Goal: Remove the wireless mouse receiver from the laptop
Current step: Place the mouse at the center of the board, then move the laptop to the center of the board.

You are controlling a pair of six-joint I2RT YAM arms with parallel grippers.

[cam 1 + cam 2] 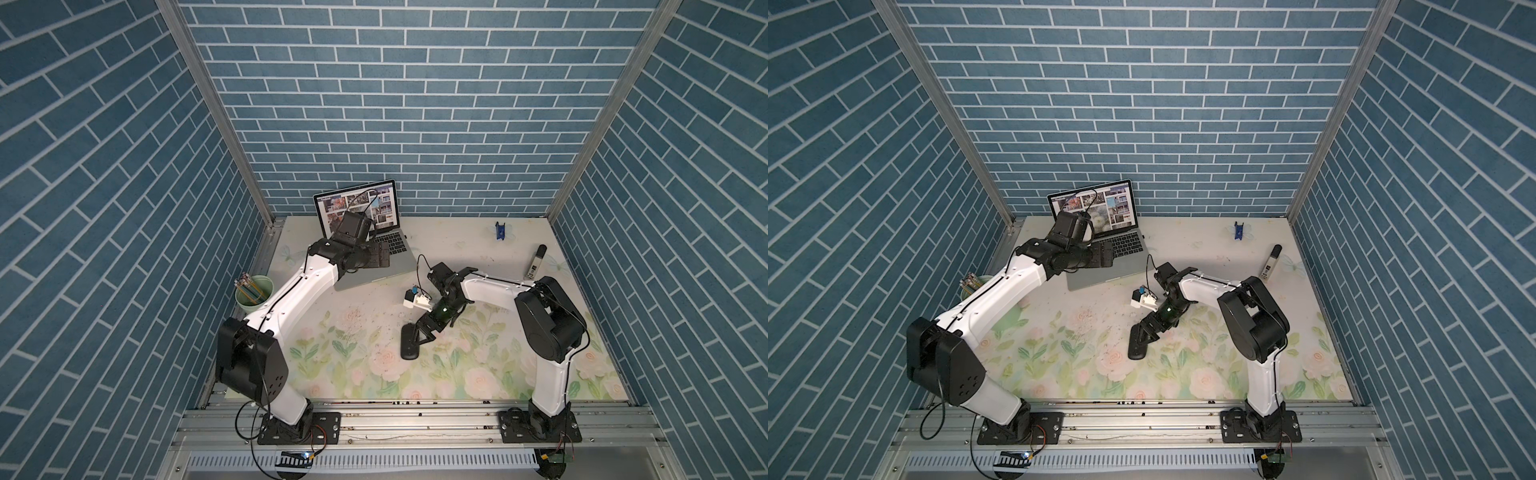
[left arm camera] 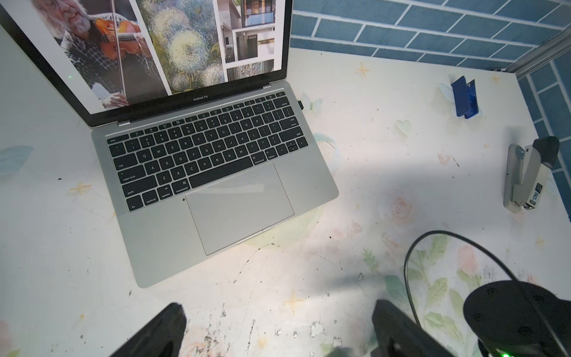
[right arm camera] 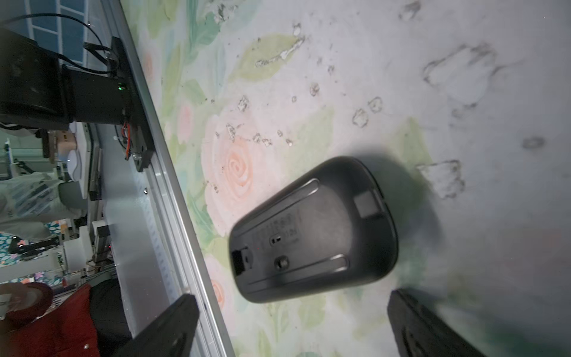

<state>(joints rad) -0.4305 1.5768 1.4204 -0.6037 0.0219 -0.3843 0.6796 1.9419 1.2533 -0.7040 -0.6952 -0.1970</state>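
Your left tool [image 2: 278, 307] hangs above the worktop [image 2: 386, 160] in front of the laptop [image 2: 222, 213], and its two fingers stand wide apart with nothing between them. In both top views it shows over the laptop's keyboard side. The laptop sits open at the back of the worktop, turned at a slight angle, with its screen lit by a grid of photos.

The wireless mouse receiver [image 2: 300, 104] is a tiny dark stub sticking out of the laptop's side edge, close to the hinge and beside the top corner of the keyboard. Neither tool is touching it.

Your right tool [image 3: 293, 296] is well away from the laptop, near the middle of the worktop. It is pointed down at the black mouse [image 3: 315, 231], which lies belly-up on the flower print. Its fingers are spread apart and clamp nothing, with the mouse just ahead of the fingertips. You cannot tell from these views whether a tip touches it.

The small white gadget [image 1: 415, 298] just beside the right arm's wrist is that arm's own camera. A green cup of pencils [image 1: 254, 293] stands by the left arm. A blue clip [image 2: 465, 97] and a light grey stapler with a black end [image 2: 525, 176] lie toward the far right corner.
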